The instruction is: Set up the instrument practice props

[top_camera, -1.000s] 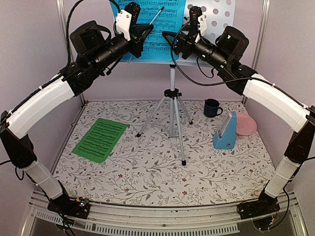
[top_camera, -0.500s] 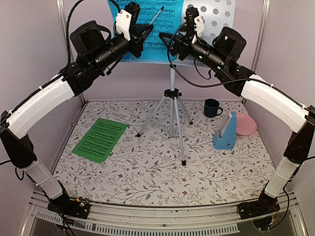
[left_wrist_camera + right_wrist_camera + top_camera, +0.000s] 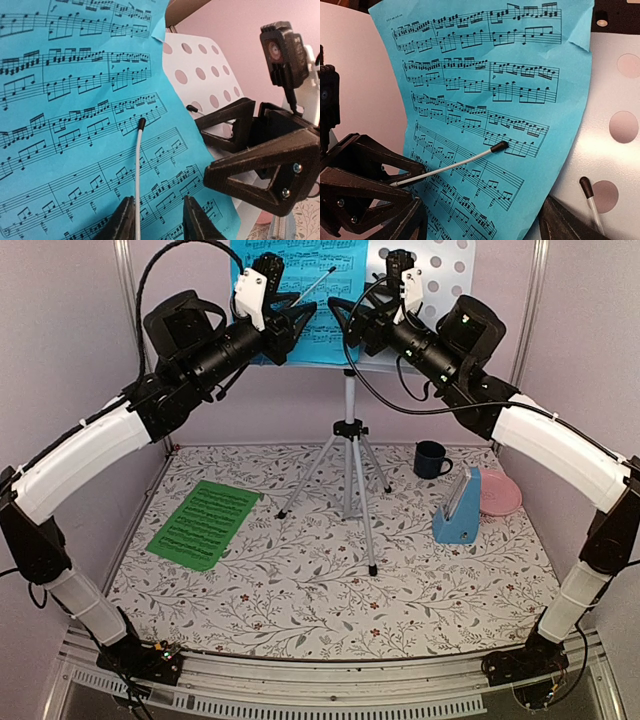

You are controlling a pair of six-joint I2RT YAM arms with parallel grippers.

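Left hand (image 3: 157, 212) partly open, right hand (image 3: 480, 220) wide open, both facing blue music sheet (image 3: 75, 100) on music stand (image 3: 600, 90)

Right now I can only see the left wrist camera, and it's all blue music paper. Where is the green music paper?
Observer: The green sheet lies flat on the left side of the table, not on the stand.
Operator: What else is down there?
Observer: A small blue metronome stands on the right side, beside a pink plate.
Operator: What keeps the stand up?
Observer: A silver tripod, with its legs spread on the middle of the table.
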